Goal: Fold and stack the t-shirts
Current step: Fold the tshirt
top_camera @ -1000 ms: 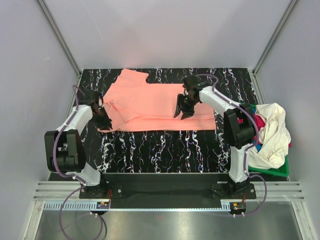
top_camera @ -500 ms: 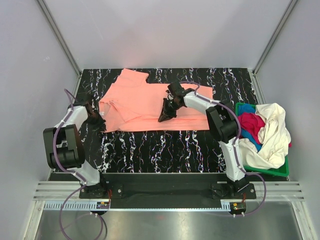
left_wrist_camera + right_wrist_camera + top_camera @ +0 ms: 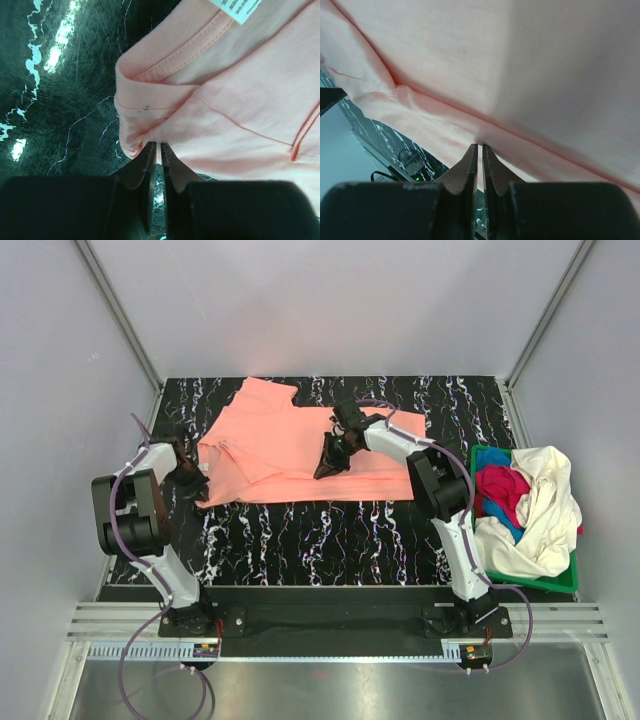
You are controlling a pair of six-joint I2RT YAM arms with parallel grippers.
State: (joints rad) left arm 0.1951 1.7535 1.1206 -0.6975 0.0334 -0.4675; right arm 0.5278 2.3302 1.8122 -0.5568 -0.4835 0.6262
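Observation:
The salmon-pink t-shirt (image 3: 290, 440) lies partly folded across the back of the black marbled table (image 3: 320, 530). My left gripper (image 3: 198, 483) is shut on the shirt's near-left edge by the collar; the left wrist view shows the cloth (image 3: 240, 100) pinched between the jaws and the white neck label (image 3: 241, 7) at the top. My right gripper (image 3: 325, 468) is shut on a fold of the shirt near its middle, and the right wrist view shows the cloth (image 3: 520, 75) lying beneath the fingertips. Cream-white (image 3: 545, 505), magenta (image 3: 500, 485) and blue (image 3: 503, 520) shirts are piled at the right.
A green plastic basket (image 3: 560, 582) at the table's right edge holds the pile of shirts. Grey walls enclose the table on three sides. The arm bases stand on the rail at the near edge.
My right gripper has moved to the left and shut on a fold of the shirt. My left gripper has held at the collar corner, drawing slightly left.

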